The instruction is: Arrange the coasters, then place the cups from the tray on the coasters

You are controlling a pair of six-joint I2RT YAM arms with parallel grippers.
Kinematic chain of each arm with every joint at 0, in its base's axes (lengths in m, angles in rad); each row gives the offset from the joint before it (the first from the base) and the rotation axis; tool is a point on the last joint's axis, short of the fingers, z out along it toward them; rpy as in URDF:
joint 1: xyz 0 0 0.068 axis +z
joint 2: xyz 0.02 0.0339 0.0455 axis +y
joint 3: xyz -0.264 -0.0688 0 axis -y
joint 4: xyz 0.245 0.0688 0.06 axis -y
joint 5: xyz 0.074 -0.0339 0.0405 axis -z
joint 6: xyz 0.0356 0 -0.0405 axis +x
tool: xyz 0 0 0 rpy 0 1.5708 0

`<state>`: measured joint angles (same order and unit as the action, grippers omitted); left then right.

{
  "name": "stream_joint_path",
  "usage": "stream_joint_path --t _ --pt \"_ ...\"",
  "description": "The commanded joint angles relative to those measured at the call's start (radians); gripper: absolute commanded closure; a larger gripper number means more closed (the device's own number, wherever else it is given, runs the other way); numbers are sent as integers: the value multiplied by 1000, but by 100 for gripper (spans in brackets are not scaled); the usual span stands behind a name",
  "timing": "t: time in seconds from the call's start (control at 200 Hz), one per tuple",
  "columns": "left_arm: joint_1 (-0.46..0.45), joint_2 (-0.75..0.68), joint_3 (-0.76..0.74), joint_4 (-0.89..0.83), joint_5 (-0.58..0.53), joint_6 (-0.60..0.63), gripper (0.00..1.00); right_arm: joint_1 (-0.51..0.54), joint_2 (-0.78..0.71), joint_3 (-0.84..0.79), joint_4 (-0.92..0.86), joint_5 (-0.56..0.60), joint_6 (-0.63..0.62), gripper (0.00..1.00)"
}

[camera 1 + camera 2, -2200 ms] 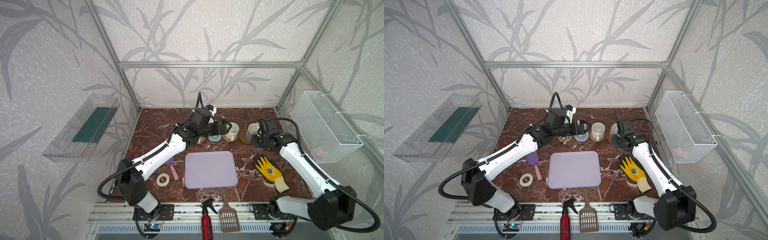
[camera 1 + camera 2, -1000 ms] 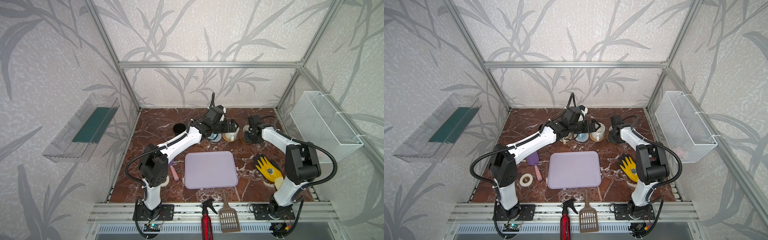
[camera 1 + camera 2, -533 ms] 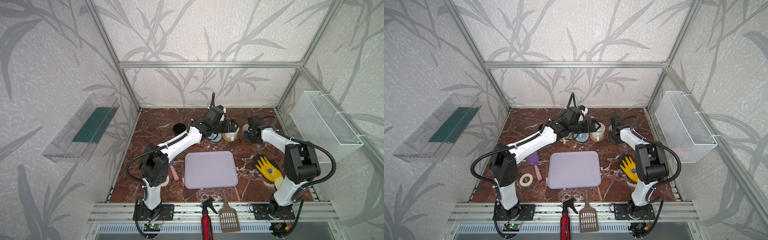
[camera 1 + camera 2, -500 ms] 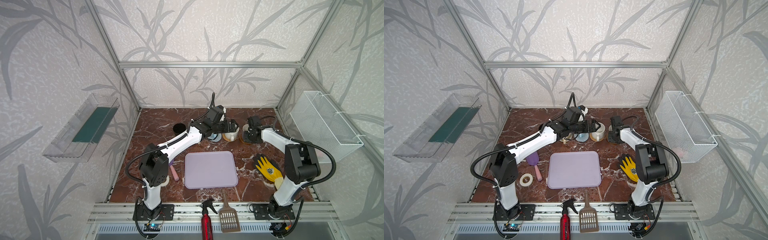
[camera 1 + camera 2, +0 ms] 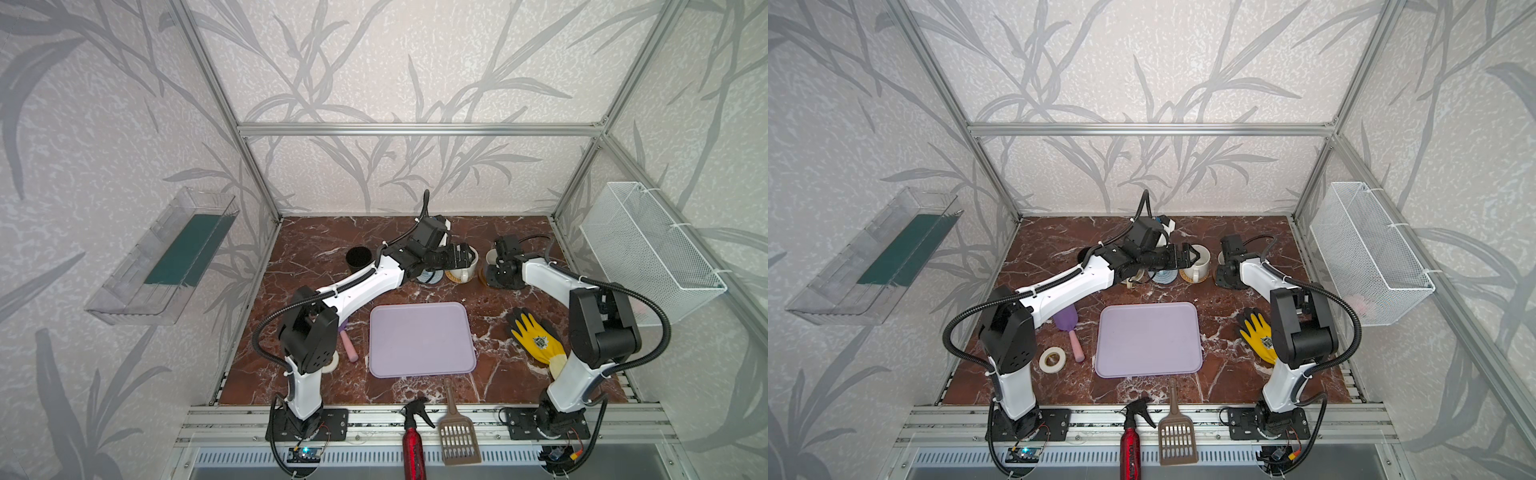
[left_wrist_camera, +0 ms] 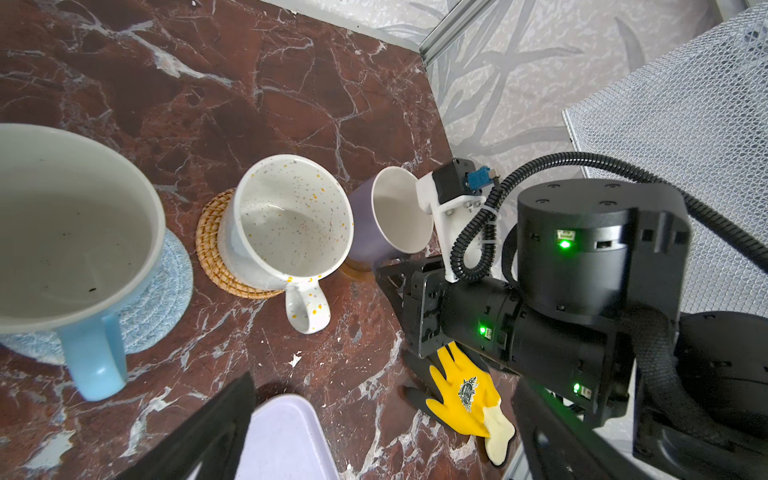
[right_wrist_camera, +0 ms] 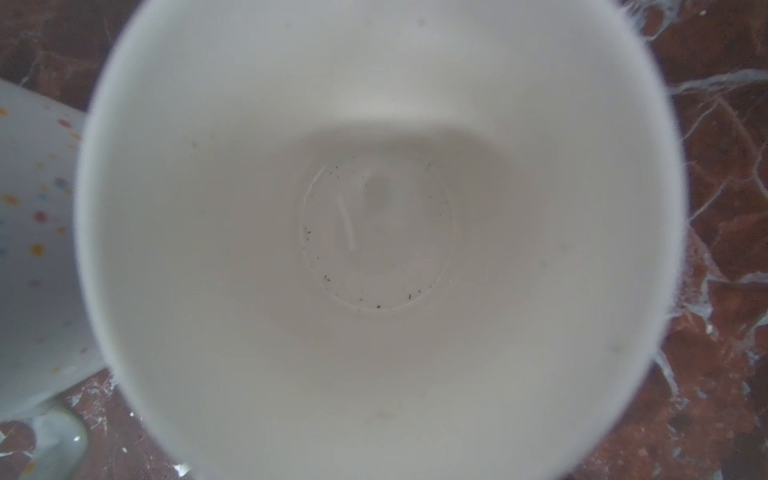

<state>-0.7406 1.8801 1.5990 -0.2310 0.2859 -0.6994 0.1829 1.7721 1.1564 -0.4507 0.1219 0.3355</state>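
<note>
The lavender tray (image 5: 419,338) lies bare at front centre. A row of cups stands behind it. The black cup (image 5: 358,257) is at the left. The light blue cup (image 6: 62,232) sits on a grey-blue woven coaster (image 6: 166,291). The white speckled cup (image 6: 291,224) sits on a tan rattan coaster (image 6: 212,249). The lavender cup (image 6: 374,224) sits on a brown wooden coaster (image 6: 353,272). My left gripper (image 5: 465,254) hangs open above the white cup. My right gripper (image 6: 384,270) is at the lavender cup's near side; its handle and the jaws' gap are hidden. The right wrist view looks straight into that cup (image 7: 374,232).
A yellow glove (image 5: 534,336) lies right of the tray. A tape roll (image 5: 1052,359) and a purple brush (image 5: 1067,324) lie to its left. A red spray bottle (image 5: 411,440) and a brown scoop (image 5: 457,432) rest on the front rail. A wire basket (image 5: 648,249) hangs on the right wall.
Since two seconds ago both arms have stretched toward the back row, and the lavender cup now stands on the brown coaster. Over the last second nothing visibly moves.
</note>
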Motion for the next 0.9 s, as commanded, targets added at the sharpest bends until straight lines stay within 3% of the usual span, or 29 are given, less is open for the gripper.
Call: stream_joint_path --t 0.0,0.375,0.63,0.825,0.895 --pt "-3 -45 -14 17 -18 5 1 -3 -4 -9 -25 12 -1 77" --pt "-4 -74 -49 34 -32 4 1 -3 -33 -16 -28 33 -2 75" --pt "-1 -181 -137 42 -104 52 1 -2 -151 -41 -50 17 -3 47" --pt "13 -391 -324 58 -267 146 1 -2 -316 -72 -85 11 -30 35" --pt "26 -475 -384 28 -338 200 1 -2 -370 -70 -122 17 -37 25"
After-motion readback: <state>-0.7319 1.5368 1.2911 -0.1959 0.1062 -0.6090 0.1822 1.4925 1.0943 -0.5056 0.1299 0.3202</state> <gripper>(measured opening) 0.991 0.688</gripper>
